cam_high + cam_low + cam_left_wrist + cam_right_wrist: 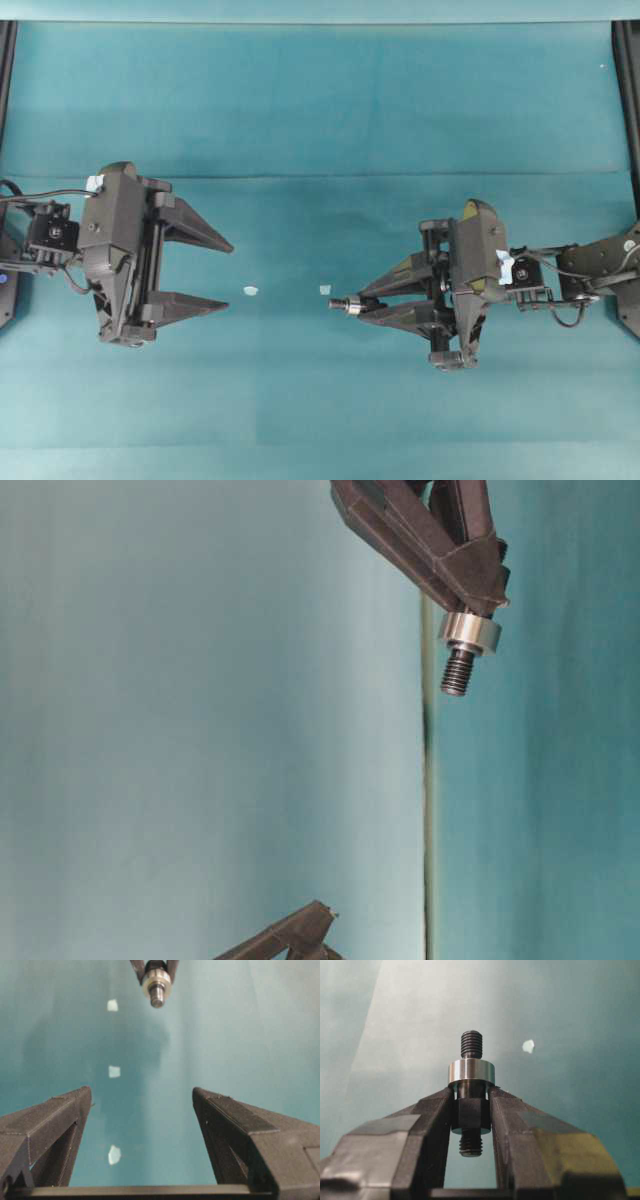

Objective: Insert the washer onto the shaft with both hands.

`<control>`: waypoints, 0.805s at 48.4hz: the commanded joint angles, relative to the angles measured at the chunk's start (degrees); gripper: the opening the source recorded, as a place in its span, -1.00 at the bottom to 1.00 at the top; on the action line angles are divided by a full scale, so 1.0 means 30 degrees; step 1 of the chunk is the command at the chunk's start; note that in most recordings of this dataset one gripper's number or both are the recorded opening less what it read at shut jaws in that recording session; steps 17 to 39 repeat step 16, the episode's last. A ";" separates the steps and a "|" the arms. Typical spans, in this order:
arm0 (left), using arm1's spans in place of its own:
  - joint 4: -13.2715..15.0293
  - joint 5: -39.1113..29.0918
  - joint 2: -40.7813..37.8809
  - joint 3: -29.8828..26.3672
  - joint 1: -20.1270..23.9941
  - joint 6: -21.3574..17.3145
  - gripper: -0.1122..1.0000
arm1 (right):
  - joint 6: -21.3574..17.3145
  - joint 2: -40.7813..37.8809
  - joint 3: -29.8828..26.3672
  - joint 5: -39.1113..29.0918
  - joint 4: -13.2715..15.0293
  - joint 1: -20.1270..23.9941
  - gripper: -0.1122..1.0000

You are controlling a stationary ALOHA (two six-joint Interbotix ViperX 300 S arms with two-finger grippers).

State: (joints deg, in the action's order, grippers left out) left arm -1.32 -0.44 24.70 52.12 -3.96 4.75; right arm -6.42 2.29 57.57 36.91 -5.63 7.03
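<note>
Two grippers face each other over the teal cloth: left gripper (228, 270) with fingers spread wide and empty, right gripper (471, 1110) clamped on the shaft (471, 1120) at its dark collar. The washer (471, 1071) already sits on the shaft just beyond the fingertips; both look stiff, smooth steel, light, likely slippery, so the collar seems the safest hold. No readable writing anywhere.
</note>
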 commanded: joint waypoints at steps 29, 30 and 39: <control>0.0000 0.0234 0.0117 -0.0352 -0.0029 -0.0088 0.79 | -0.0146 0.0205 -0.0176 0.0264 0.0000 0.0000 -0.81; 0.0000 0.0234 0.0117 -0.0352 -0.0029 -0.0088 0.79 | -0.0146 0.0205 -0.0176 0.0264 0.0000 0.0000 -0.81; 0.0000 0.0234 0.0117 -0.0352 -0.0029 -0.0088 0.79 | -0.0146 0.0205 -0.0176 0.0264 0.0000 0.0000 -0.81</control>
